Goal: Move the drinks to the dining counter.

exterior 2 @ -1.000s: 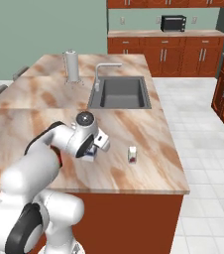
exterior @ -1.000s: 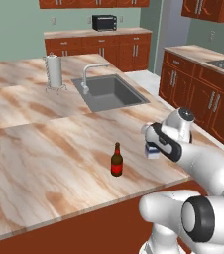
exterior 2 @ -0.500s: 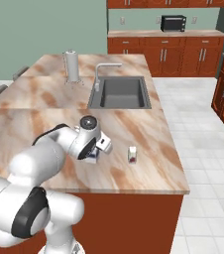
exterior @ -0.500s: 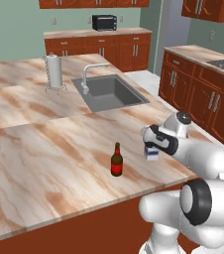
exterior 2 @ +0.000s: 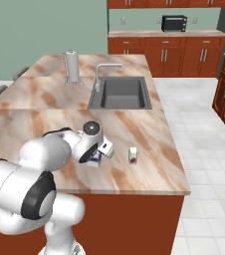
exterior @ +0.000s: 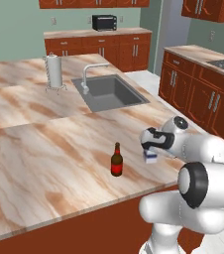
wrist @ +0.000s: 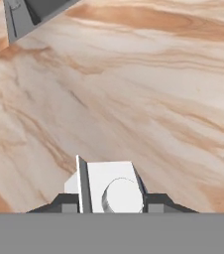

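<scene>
Hanging just under the two-finger claw (exterior: 151,152) in the left base view, the small white-and-blue gable-top carton (exterior: 150,158) sits over the beige-brown marbled island counter (exterior: 44,149), right of the upright dark brown glass bottle with a red label (exterior: 116,160). In the right base view the bottle (exterior 2: 132,155) is hidden behind the arm. In the hand view the claw's dark fingertips (wrist: 61,203) clench the carton's (wrist: 109,186) white ridged top and round cap.

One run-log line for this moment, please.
gripper: shut on carton | carton: over dining counter, near its front edge | bottle: upright on dining counter, untouched | left to do: release carton
</scene>
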